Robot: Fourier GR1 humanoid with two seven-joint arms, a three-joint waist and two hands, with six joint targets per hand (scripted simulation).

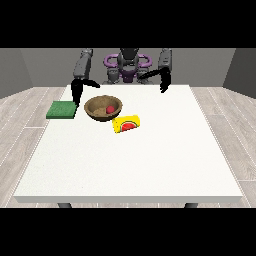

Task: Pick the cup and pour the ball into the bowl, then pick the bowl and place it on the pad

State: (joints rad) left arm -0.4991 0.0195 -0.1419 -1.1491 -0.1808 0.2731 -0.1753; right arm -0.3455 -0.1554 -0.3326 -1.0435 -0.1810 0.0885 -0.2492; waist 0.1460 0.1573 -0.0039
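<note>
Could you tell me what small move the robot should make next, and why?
Probably bring the hand at the view's left over to the rim of the bowl. The ball already lies in it, the cup lies tipped on the table, and the pad holds nothing.

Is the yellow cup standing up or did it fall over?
Tipped over: the yellow cup lies on its side on the table, beside the wooden bowl.
</note>
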